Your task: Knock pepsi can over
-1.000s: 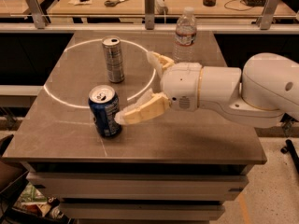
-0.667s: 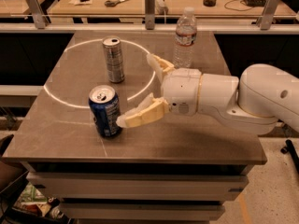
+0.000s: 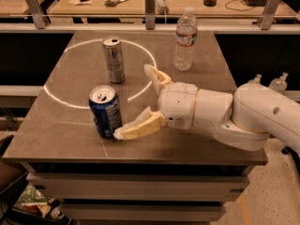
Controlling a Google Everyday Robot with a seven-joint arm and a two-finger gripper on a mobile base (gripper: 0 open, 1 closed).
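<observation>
The pepsi can (image 3: pixel 105 110), short, dark blue with a silver top, stands upright at the front left of the table (image 3: pixel 70 135). My gripper (image 3: pixel 133 102) reaches in from the right with its two cream fingers spread wide apart. The near finger (image 3: pixel 138 126) lies low with its tip against the can's lower right side. The far finger (image 3: pixel 157 77) points back toward the table's middle, apart from the can. Nothing is held.
A taller slim silver-grey can (image 3: pixel 114 59) stands behind the pepsi can inside a white circle marked on the table. A clear plastic water bottle (image 3: pixel 184 40) stands at the back right. A desk with scissors and clutter lies beyond a rail.
My arm has lowered slightly. The near finger's tip stays by the pepsi can, which stands upright where it was.
</observation>
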